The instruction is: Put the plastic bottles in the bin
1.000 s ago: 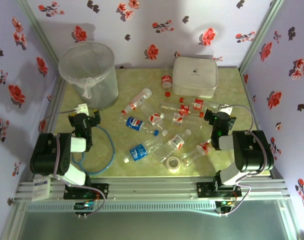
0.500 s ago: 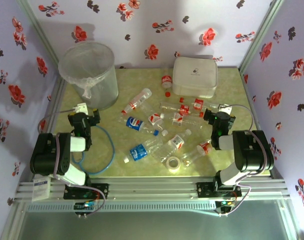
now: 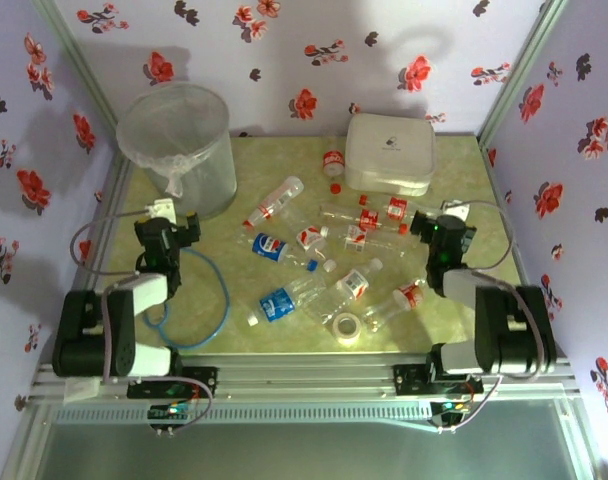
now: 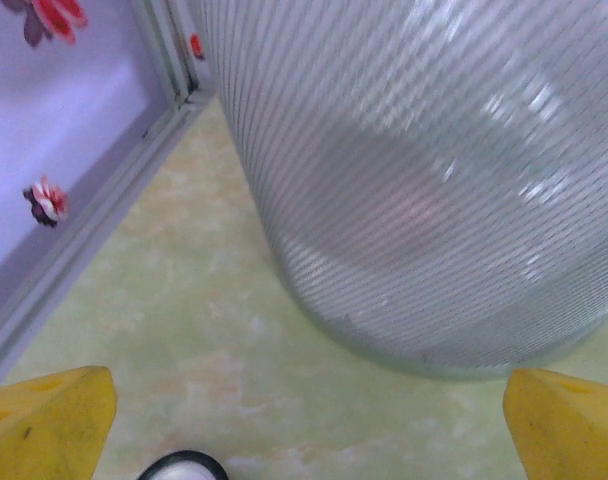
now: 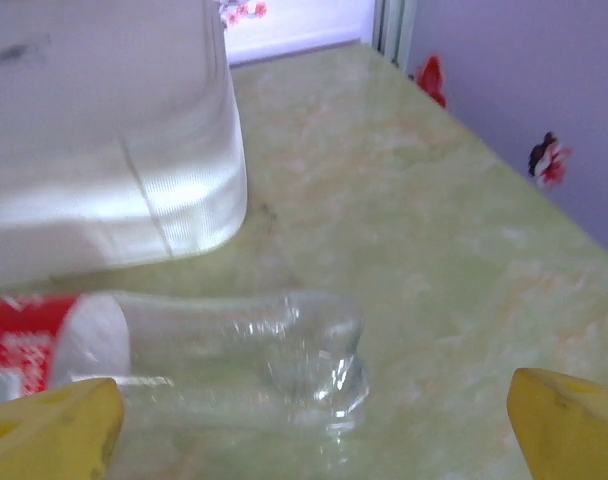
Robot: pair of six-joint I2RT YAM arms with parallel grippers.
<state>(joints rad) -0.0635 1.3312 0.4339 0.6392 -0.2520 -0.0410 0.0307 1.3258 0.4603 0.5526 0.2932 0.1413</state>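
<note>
The plastic bottles [image 3: 355, 283] are seen scattered on their sides across the middle of the table [image 3: 239, 160], from just in front of the white lidded box [image 3: 388, 152] down to a roll of clear tape [image 3: 347, 327] near the front rail; none is seen inside the bin [image 3: 209, 180]. The bin is stood upright in the far left corner, close to the left rail and the floral wall, well apart from the nearest bottle. Bare tabletop is left between the bin and the bottles, along the right edge beside the box, and at the near left, where a blue cable [image 3: 209, 300] is looped. The left arm is stretched forward along the left side, its gripper [image 3: 169, 228] held just short of the bin (whose ribbed wall [image 4: 434, 200] looms ahead of the yellow fingertips [image 4: 44, 420] in the left wrist view); its jaws are spread wide with nothing between them. The right gripper [image 3: 442, 228] is held low near the box's right front corner, jaws likewise spread wide and empty, and the base of a red-labelled bottle [image 5: 234, 350] is seen lying just ahead of its fingertips [image 5: 574, 425], ungripped.
</note>
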